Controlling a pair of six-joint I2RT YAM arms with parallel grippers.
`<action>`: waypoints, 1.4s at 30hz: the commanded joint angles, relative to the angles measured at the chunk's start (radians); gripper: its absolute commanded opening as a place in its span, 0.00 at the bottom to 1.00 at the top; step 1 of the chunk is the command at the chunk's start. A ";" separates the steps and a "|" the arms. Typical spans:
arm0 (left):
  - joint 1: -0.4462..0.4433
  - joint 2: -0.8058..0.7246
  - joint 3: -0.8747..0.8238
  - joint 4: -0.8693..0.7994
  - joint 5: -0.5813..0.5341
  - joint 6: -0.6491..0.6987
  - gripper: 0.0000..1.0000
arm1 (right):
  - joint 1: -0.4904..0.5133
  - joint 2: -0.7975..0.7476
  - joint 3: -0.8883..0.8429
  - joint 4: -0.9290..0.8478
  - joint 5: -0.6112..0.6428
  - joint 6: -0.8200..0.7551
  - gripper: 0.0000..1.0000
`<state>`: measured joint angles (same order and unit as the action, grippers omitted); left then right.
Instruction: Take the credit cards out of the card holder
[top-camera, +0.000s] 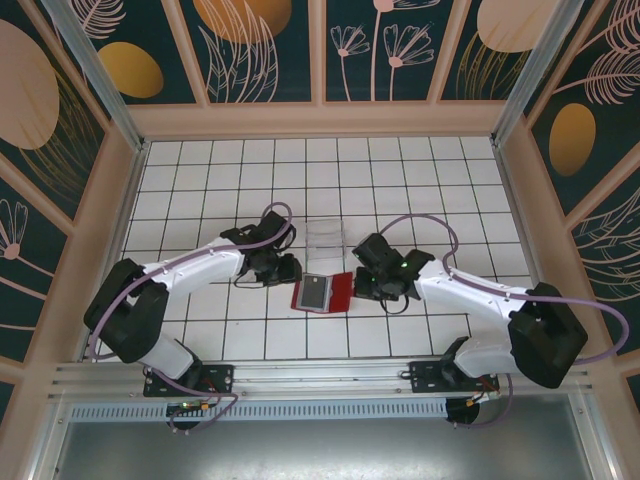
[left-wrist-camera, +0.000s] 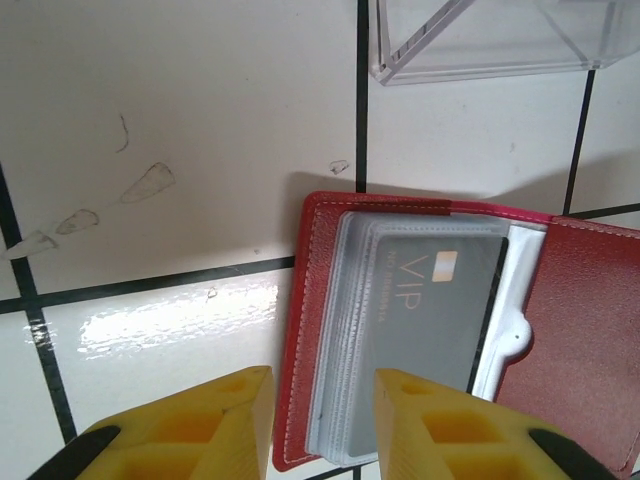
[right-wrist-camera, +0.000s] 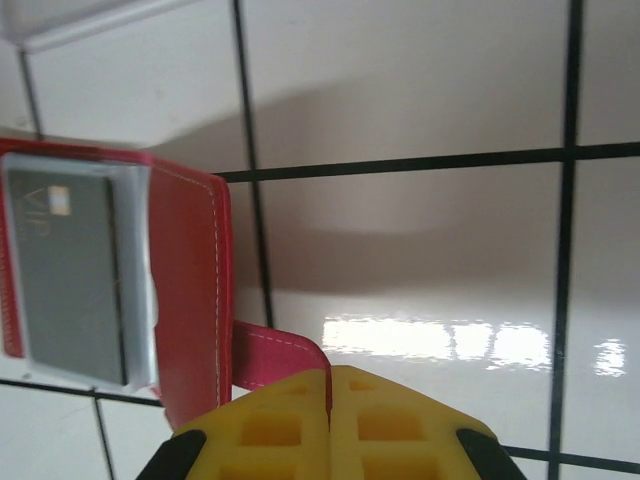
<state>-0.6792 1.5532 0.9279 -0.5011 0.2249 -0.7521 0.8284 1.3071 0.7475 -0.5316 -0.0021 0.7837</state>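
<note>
The red card holder (top-camera: 342, 293) lies open, its right cover lifted off the white tiles, between both arms. A grey credit card (left-wrist-camera: 440, 310) marked VIP sits in its top clear sleeve, over a stack of sleeves. My left gripper (left-wrist-camera: 322, 375) stands open just over the holder's left edge (left-wrist-camera: 315, 300); its left finger is beside the red cover and its right finger is over the sleeves. My right gripper (right-wrist-camera: 330, 372) is shut on the holder's red snap tab (right-wrist-camera: 275, 355), at the right side of the cover (right-wrist-camera: 190, 280). The card (right-wrist-camera: 65, 270) shows at the left of the right wrist view.
A transparent plastic box (top-camera: 326, 240) stands just beyond the card holder, and its corner (left-wrist-camera: 490, 40) shows at the top of the left wrist view. Wooden walls ring the tiled floor (top-camera: 400, 180).
</note>
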 joint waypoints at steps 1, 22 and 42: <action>-0.006 0.021 0.016 0.019 0.019 0.012 0.33 | -0.008 0.029 -0.013 -0.025 0.065 0.038 0.03; -0.008 0.034 -0.070 0.144 0.078 0.000 0.33 | 0.018 0.036 0.285 -0.185 0.045 0.059 0.32; -0.060 0.096 -0.121 0.192 0.164 0.017 0.33 | 0.014 0.228 0.067 0.125 -0.162 0.028 0.26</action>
<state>-0.7170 1.6341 0.8288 -0.3359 0.3531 -0.7433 0.8543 1.5154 0.8421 -0.4496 -0.1631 0.8211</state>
